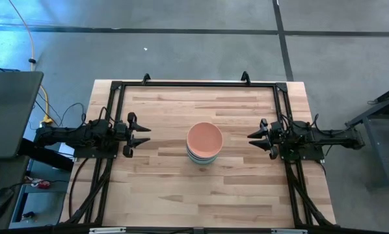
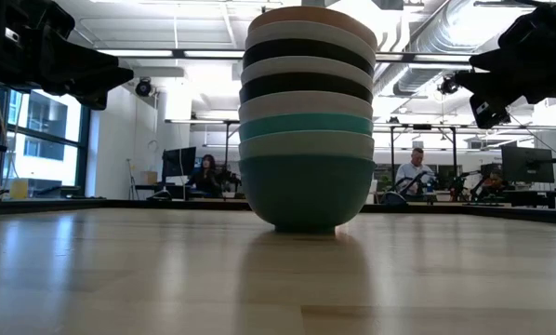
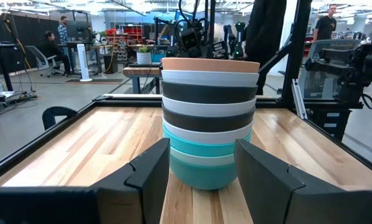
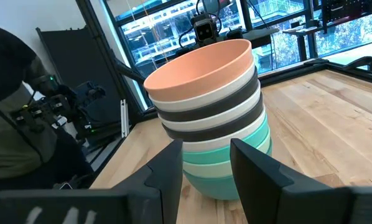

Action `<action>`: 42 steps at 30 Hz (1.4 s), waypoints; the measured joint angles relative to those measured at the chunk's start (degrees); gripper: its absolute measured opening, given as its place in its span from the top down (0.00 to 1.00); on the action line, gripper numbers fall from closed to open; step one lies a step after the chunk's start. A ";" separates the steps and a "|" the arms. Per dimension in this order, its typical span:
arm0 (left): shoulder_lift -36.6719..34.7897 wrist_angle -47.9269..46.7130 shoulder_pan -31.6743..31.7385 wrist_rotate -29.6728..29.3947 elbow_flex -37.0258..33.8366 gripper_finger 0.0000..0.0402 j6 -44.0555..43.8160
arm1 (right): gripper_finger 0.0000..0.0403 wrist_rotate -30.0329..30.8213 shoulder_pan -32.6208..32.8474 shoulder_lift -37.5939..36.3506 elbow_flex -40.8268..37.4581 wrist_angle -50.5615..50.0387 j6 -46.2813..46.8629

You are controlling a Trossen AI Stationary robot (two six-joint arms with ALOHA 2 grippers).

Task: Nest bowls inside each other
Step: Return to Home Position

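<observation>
Both grippers are spread and hold nothing. The left gripper hangs over the left side of the table, the right gripper over its right side. Between them, at the centre, the bowls stand nested in one stack, with the salmon-pink bowl on top.

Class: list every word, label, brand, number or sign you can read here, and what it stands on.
None readable.
The bowls, the table, the left gripper and the right gripper show no lettering; monitors in the room behind are too small to read.
</observation>
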 joint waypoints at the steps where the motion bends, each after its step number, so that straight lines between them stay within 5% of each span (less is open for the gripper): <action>1: 0.00 0.01 0.01 0.00 0.00 0.58 0.00 | 0.69 0.00 0.00 0.00 0.00 0.00 -0.71; 14: -0.02 0.01 0.00 0.00 0.00 0.58 0.00 | 0.69 0.91 0.02 -0.02 0.00 -0.06 -21.38; 42: 0.00 0.01 0.00 0.00 0.00 0.58 0.00 | 0.69 0.94 0.01 -0.01 0.00 -0.11 -19.01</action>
